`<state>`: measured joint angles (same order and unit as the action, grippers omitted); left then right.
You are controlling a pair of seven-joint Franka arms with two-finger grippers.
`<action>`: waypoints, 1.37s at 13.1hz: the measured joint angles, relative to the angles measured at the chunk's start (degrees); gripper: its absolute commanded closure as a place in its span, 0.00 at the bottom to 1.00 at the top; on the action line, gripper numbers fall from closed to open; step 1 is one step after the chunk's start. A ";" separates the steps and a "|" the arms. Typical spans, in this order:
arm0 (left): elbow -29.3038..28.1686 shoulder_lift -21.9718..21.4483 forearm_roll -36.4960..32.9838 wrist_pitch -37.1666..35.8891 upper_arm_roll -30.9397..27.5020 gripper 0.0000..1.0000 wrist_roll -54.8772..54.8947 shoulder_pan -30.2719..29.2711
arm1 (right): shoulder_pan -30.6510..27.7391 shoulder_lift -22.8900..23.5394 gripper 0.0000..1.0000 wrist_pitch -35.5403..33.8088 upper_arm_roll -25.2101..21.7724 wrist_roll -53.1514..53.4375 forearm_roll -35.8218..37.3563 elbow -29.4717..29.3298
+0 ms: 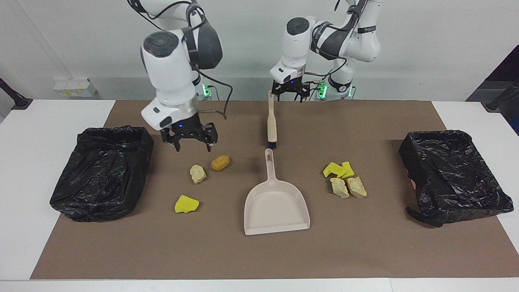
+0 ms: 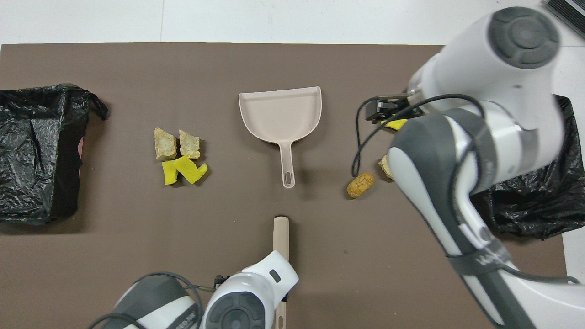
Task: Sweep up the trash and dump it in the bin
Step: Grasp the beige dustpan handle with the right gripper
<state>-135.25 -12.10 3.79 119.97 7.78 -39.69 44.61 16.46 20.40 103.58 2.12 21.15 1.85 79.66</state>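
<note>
Three trash scraps lie toward the right arm's end: an orange-brown lump, a cream chunk and a yellow sponge piece. Toward the left arm's end, yellow sponge pieces and cream chunks lie together. My right gripper is open and empty, raised over the first three scraps. My left gripper is open, raised near the handle end of the brush.
A beige dustpan lies mid-mat, its handle toward the robots and its end near the brush bristles. One black-bagged bin stands at the right arm's end of the mat, another at the left arm's end.
</note>
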 measured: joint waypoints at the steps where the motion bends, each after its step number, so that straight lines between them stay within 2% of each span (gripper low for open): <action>1: -0.32 2.11 0.00 2.32 0.02 0.00 -1.70 2.06 | 1.88 3.13 0.00 0.62 0.02 1.74 0.01 -2.39; 3: -1.11 5.31 0.00 5.37 0.00 0.00 -3.37 4.80 | 5.57 9.12 0.00 2.25 -0.11 5.00 0.03 -6.95; 5: -2.53 5.99 0.00 6.88 -0.04 0.00 -3.60 5.73 | 9.08 13.78 0.00 3.93 -0.45 8.25 0.75 -9.55; 9: -3.48 5.87 0.12 7.58 -0.08 0.01 -3.71 6.68 | 15.15 17.26 0.00 5.54 -0.40 11.71 1.77 -10.73; 10: -3.50 5.86 0.37 7.59 -0.08 0.24 -3.74 7.08 | 16.14 17.37 0.00 5.71 -0.39 11.73 1.77 -10.58; 12: -3.69 5.86 1.24 7.60 -0.05 0.49 -3.96 7.77 | 16.78 17.25 0.00 6.94 -0.36 10.77 1.77 -9.22; 14: -3.83 5.86 2.46 7.61 -0.05 1.00 -3.96 7.84 | 16.57 16.17 0.04 9.38 -0.42 7.29 1.76 -5.10; 16: -3.88 5.86 3.07 7.60 -0.06 1.00 -3.95 7.85 | 16.08 14.39 0.12 11.23 -0.45 4.35 1.76 -0.27; 18: -3.93 5.86 3.33 7.45 -0.16 1.00 -3.78 7.88 | 16.07 12.77 0.27 11.45 -0.43 3.80 1.75 2.45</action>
<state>-139.18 -6.23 7.12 127.42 7.62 -43.47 52.49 32.54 33.16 115.03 1.69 24.94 3.60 82.11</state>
